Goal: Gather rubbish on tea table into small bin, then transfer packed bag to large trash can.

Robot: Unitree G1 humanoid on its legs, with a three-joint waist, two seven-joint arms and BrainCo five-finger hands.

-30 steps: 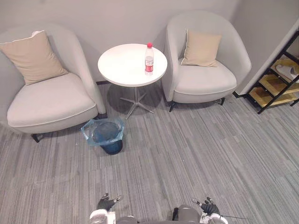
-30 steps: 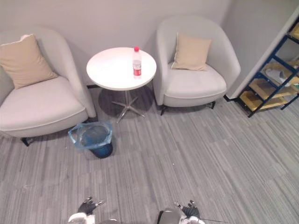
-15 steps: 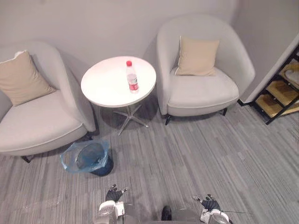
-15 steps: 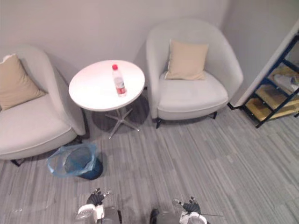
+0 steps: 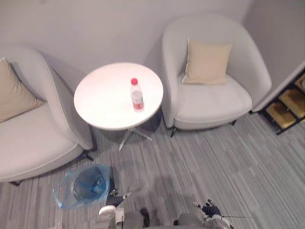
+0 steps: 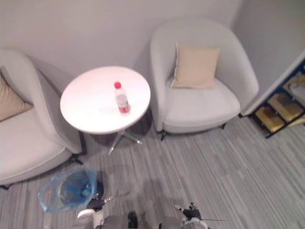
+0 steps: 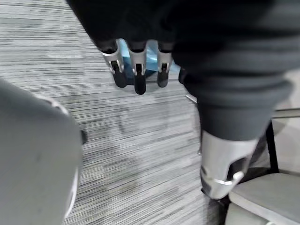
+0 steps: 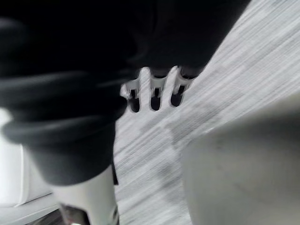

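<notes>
"Bottle (image 5: 137, 95) on the table (image 5: 95, 112), then. How will it handle?"

"Lightly, I judge. It is thin clear plastic with a red cap and a red label, standing upright towards the right side of the round top. It is smooth and the wall should give under a hard squeeze, so a wrap round the middle, at the label, suits it better than a pinch at the neck. Whether any water is left inside I cannot make out from up here."

"And the hands?"

"Both are low and well apart from the table. The left hand (image 5: 115, 199) hangs with its fingers straight and loose, nothing in it; the right hand (image 5: 209, 209) is the same — relaxed and empty."

"Where does the bottle go?"

"Into the small bin (image 5: 90, 183) on the floor, near the left hand. It is lined with a blue bag (image 5: 62, 196) whose rim flops wide. That bag is soft and probably slippery — best taken by its gathered rim."

"Count?"

"One bottle, one table, one small bin with one blue bag, two armchairs (image 5: 214, 98), two cushions (image 5: 206, 62)."
</notes>
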